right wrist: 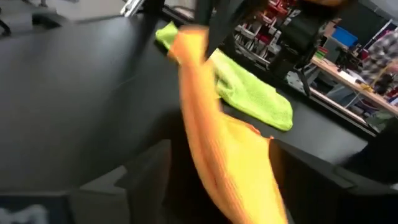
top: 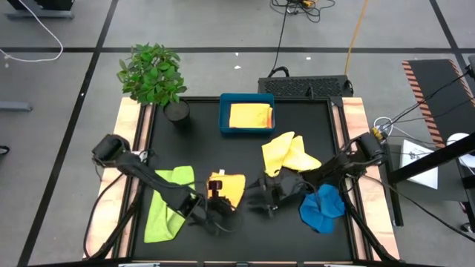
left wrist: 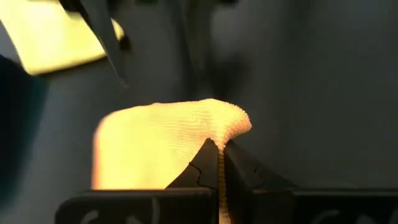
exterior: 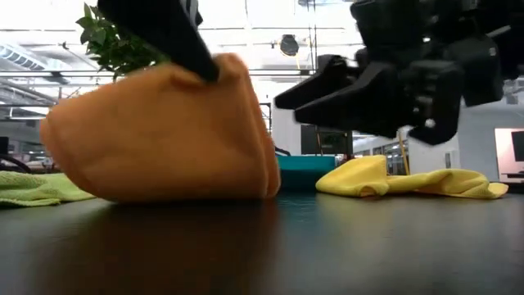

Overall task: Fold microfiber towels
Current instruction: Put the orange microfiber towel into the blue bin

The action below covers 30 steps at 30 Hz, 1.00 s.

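Clearly the orange towel [top: 229, 187] is soft and light, draping near the table's [top: 237, 152] front edge; the left gripper [left wrist: 219, 149] pinches its edge shut, while the right gripper [top: 261, 199] hovers beside, seemingly open.

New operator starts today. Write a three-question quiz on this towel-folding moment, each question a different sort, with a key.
1. True or false: the left gripper is shut on an edge of the orange towel.
2. Which towel lies inside the teal tray?
A. the blue towel
B. the lime green towel
C. the folded yellow towel
3. Fill in: the towel lying nearest the right gripper, on its right-arm side, is coloured ____.

Key:
1. True. The left wrist view shows the cloth pinched between the fingers.
2. C
3. Blue
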Available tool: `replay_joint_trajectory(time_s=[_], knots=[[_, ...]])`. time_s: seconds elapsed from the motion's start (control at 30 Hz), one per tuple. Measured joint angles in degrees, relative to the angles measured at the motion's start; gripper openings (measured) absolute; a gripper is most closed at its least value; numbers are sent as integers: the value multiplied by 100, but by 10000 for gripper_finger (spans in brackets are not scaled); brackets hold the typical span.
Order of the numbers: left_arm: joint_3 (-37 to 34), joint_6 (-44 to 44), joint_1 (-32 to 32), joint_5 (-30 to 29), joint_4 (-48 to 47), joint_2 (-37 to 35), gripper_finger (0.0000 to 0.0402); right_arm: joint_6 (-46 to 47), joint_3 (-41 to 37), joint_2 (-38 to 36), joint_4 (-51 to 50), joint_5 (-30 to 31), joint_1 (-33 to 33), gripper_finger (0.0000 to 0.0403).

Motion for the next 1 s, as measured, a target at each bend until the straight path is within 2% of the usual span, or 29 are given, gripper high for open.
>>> replay_joint_trajectory(time_s=[0.1,0.23,0.37,0.5,0.67,1.0], knots=[[11,80,0,-75,8,-222,4,-202,303,431,-22,25,-59,295],[13,103,0,-200,30,-309,3,-209,542,928,-30,461,-185,310],[11,79,-5,-248,-14,-342,4,88,601,1169,0,461,-294,304],[11,46,-4,-322,-103,-344,3,391,596,1215,-74,442,-312,279],[11,50,11,-461,-126,-344,6,279,596,1213,-107,453,-266,211],[11,89,72,-601,-160,-360,4,816,594,1021,-1032,483,-255,19]])
